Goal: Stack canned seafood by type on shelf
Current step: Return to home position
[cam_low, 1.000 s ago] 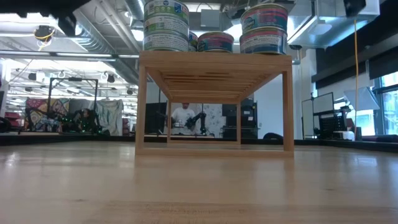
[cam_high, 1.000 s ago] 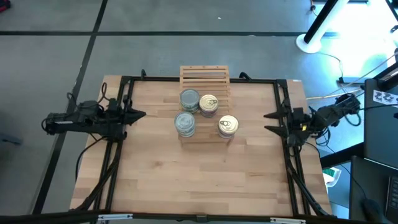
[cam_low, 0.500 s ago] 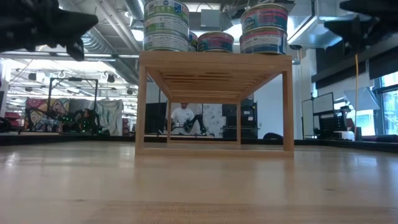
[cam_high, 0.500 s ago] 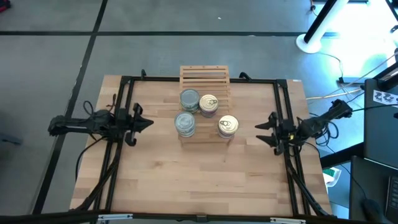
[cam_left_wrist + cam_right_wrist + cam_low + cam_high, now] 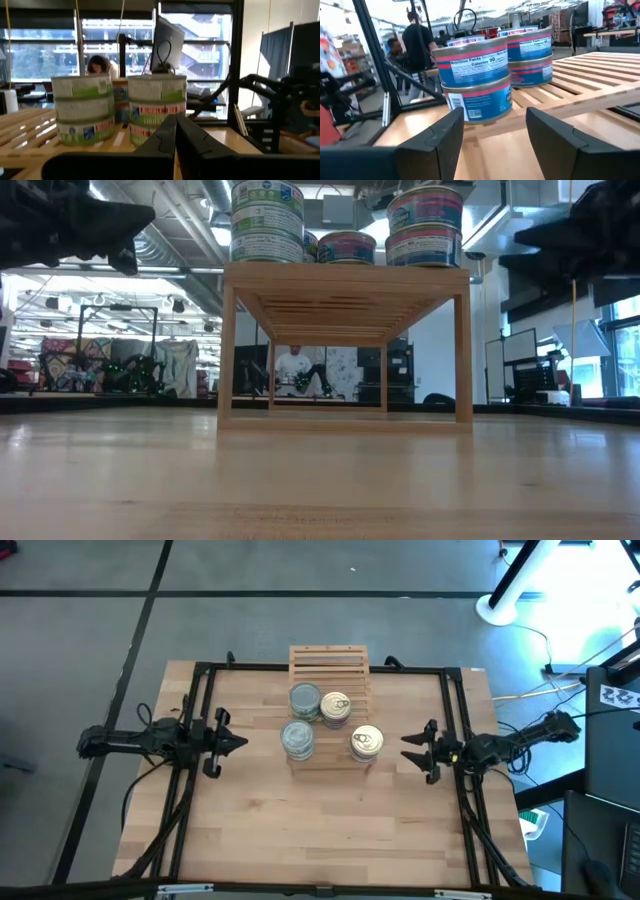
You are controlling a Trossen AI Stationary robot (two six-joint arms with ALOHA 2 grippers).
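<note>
The shelf (image 5: 329, 660) is a slatted wooden rack at the table's far middle. On it the canned seafood stands in stacks: two grey-topped stacks (image 5: 305, 698) (image 5: 298, 738) and two golden-topped ones (image 5: 335, 706) (image 5: 367, 741). My left gripper (image 5: 243, 741) is shut and hovers left of the shelf, pointing at the green-labelled stacks (image 5: 82, 115). My right gripper (image 5: 405, 755) is open and hovers right of the shelf, facing the blue-and-red-labelled stack (image 5: 477, 80). Neither gripper holds anything.
A black frame (image 5: 200, 690) runs along the table's left, right and far sides. The tabletop's near half (image 5: 320, 830) is bare wood. Cables and stands lie on the floor beyond the right edge (image 5: 560, 680). People show in the room behind (image 5: 422, 40).
Both arms have come down. My right gripper has sunk into the low view and moved toward the shelf and a little toward the near edge, staying open. My left gripper has sunk, shifted slightly toward the near edge and stayed shut. The cans have kept still.
</note>
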